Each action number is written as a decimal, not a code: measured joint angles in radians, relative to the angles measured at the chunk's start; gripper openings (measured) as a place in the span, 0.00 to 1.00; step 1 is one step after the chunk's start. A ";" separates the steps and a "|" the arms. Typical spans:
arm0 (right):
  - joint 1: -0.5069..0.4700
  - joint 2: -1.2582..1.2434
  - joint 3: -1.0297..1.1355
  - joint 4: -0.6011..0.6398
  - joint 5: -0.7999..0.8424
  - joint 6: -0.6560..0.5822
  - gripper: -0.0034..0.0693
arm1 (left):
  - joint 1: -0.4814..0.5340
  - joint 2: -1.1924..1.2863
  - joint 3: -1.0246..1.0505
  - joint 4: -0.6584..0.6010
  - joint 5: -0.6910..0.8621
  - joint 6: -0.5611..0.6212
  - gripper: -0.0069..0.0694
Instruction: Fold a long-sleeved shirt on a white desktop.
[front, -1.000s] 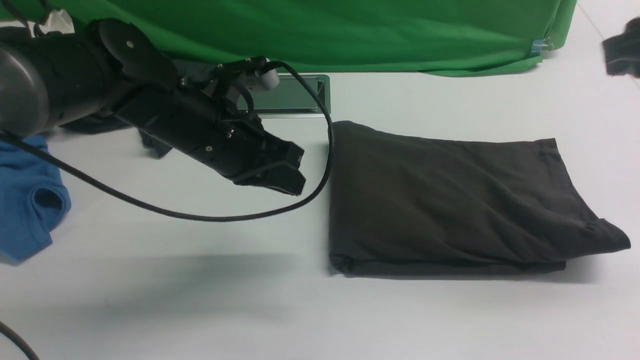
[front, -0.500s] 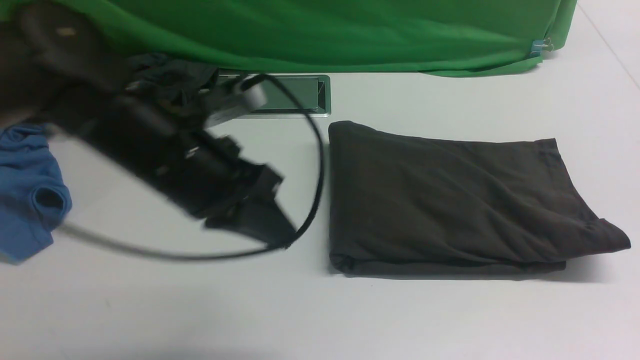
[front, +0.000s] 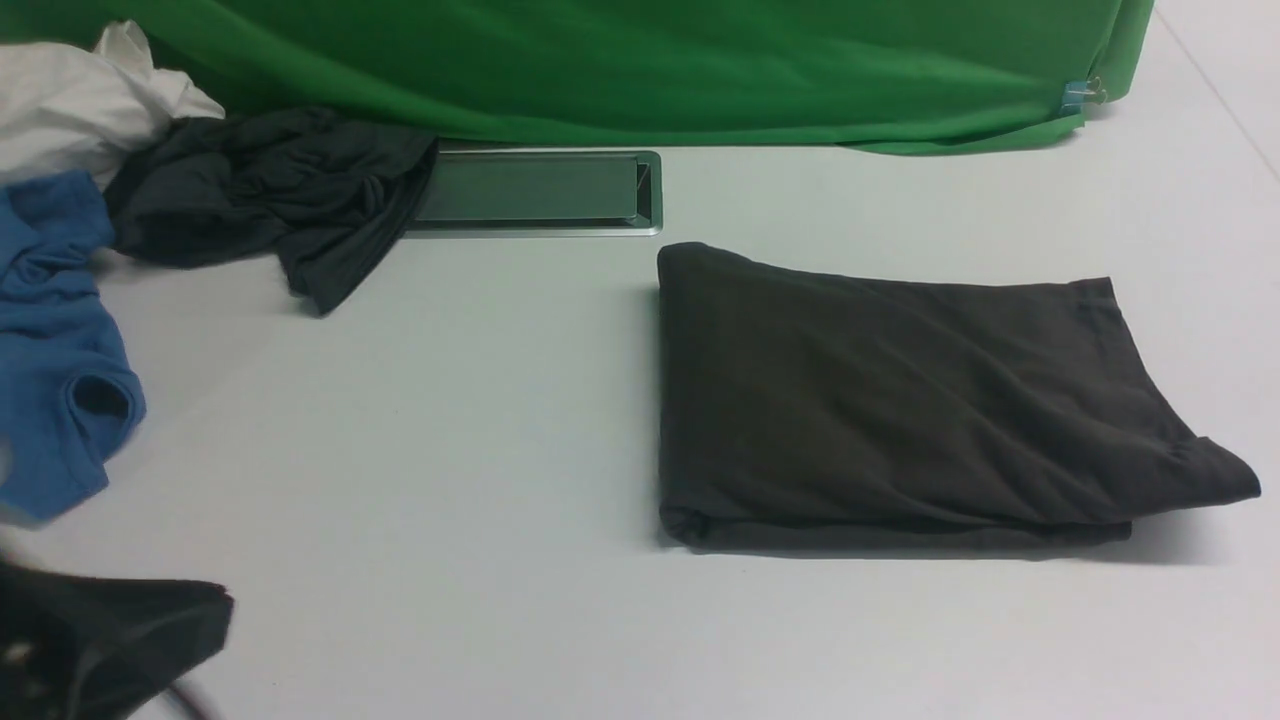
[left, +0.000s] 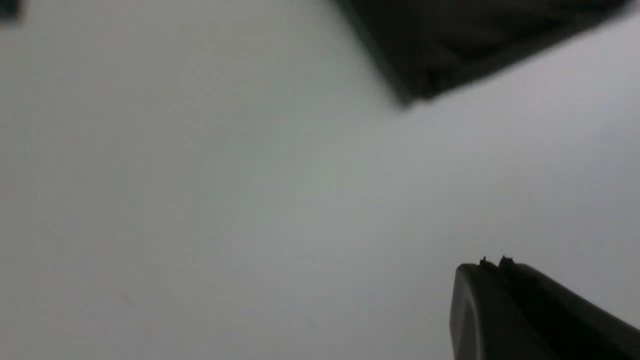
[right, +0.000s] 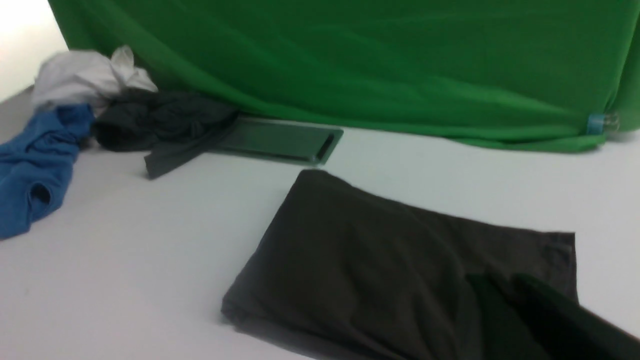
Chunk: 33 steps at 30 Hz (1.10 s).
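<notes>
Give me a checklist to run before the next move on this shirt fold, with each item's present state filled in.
1. Long-sleeved shirt folded into a compact rectangle: ok.
2. Shirt lies wholly on the white desktop: ok.
3. Shirt apart from the cable tray and the dark-grey garment: ok.
4. Left tool shut, empty, off the shirt: ok.
5. Right tool shut, off the shirt: ok.
6. Sleeves tucked inside the fold: cannot tell.
</notes>
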<state>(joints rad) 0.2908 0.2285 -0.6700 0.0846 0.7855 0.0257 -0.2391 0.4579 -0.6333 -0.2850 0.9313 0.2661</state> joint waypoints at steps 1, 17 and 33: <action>0.000 -0.015 0.011 0.000 0.000 -0.004 0.12 | 0.000 -0.043 0.027 0.000 -0.041 0.002 0.12; 0.000 -0.045 0.022 0.000 -0.001 -0.010 0.19 | 0.000 -0.201 0.123 0.041 -0.181 0.012 0.12; 0.000 -0.045 0.022 0.000 -0.007 -0.010 0.23 | 0.163 -0.450 0.436 0.147 -0.691 -0.004 0.12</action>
<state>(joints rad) 0.2908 0.1831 -0.6477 0.0846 0.7780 0.0162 -0.0760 0.0079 -0.1974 -0.1383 0.2407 0.2622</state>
